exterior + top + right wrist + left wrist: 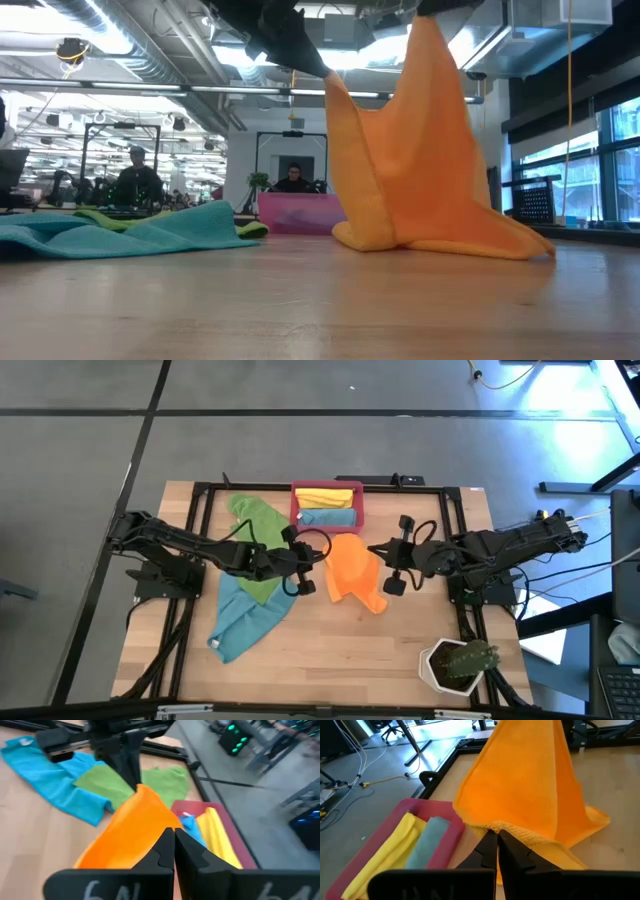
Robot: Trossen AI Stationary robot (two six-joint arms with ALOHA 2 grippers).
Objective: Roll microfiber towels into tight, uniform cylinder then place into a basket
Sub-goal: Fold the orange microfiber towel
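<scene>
**Orange towel lifted between my two claws**

I work over a pale wooden table (330, 660) edged by a black frame, set on a grey floor with dark seams. At its left side my left arm reaches inward across a teal-blue towel (243, 622) that lies spread flat, with a green towel (258, 535) lying partly over it. My left gripper (306, 556) is pinched together on one edge of the orange towel (355, 572), fingers (492, 851) closed on its hem.

At the middle back of the table sits the red-pink basket (327, 487), holding a folded yellow towel (328, 497) and a folded teal towel (327, 516) side by side. The orange cloth hangs just in front of it, raised into a peak with its lower folds resting on the wood.

My right gripper (385, 566) clamps the cloth's opposite edge, fingers (167, 851) shut on it. Near the front right corner stands a white plant pot (455, 664).

Beyond the table, the low view shows an open workshop with ceiling ducts, strip lights, windows at right, and two seated people (292, 178) far back.
</scene>
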